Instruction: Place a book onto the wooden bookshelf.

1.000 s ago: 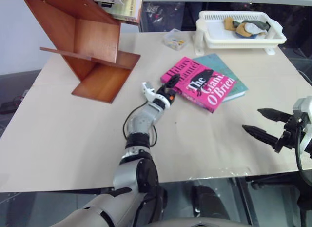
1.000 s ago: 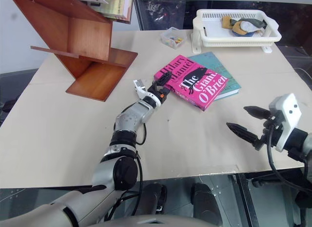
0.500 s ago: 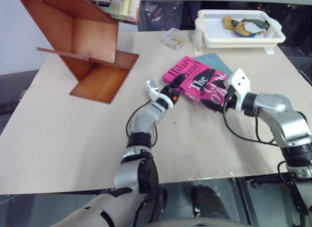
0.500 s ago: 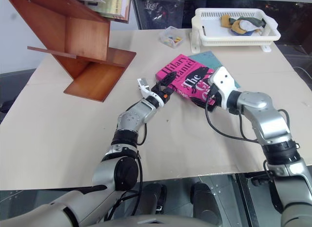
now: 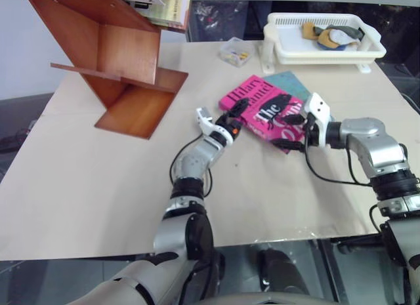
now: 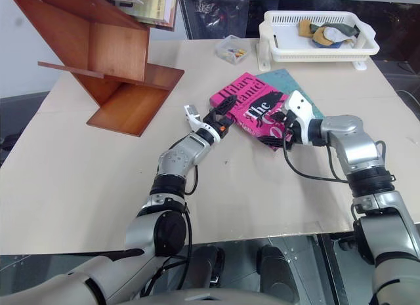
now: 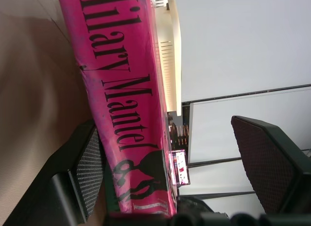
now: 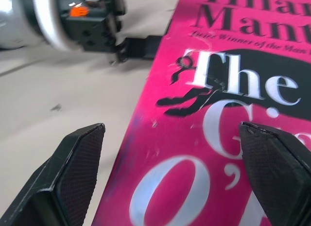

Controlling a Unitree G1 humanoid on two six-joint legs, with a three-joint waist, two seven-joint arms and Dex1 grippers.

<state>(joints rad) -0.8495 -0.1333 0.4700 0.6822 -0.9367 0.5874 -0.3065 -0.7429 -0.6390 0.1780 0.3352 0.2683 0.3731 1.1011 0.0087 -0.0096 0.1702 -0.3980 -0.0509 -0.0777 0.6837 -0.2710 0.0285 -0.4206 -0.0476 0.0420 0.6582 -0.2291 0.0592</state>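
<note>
The basket (image 5: 328, 39) beyond both end effectors held cloths (image 5: 331, 35). Left end effector (image 5: 231, 119) and right end effector (image 5: 296, 131) gaped wide, straddling the book (image 5: 262, 108) edges, gripping nothing.

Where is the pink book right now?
The pink book lies flat on the table, right of centre in the head views, overlapping the teal-green book, between the left gripper and right gripper, below the white basket.

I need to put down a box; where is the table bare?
Free: the beige tabletop in front of the reddish-brown wooden bookshelf. Crowded: the far right, with the bright pink paperback book, both pincers and the white plastic basket.
</note>
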